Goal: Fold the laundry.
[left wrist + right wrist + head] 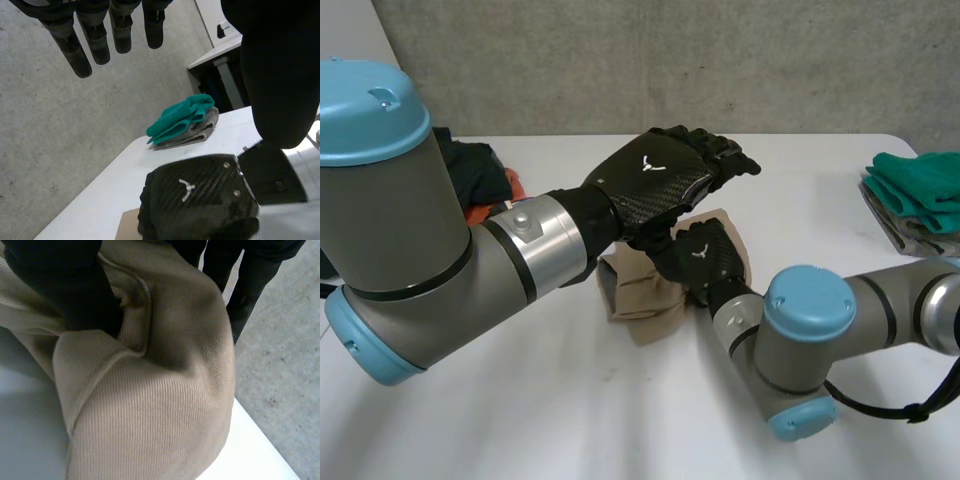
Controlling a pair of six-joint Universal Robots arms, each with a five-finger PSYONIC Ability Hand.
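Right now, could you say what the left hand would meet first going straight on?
Likely the teal folded stack ahead of its fingertips, though the left hand is raised and might pass above it.

No words, numbers or brand names are showing legibly on anything, the beige cloth (165, 405) included. The only sign is appearing as a small white emblem (650, 165), a Y-like mark with two raised strokes and a short stem. It is sitting on the woven black back plate of the left hand (665, 185). A second, matching mark (700, 252) is sitting on the back of the right hand (708, 262), and the first is lying at about 11 o'clock from it, near. The left wrist view is also showing the right hand's mark, white against the black weave.
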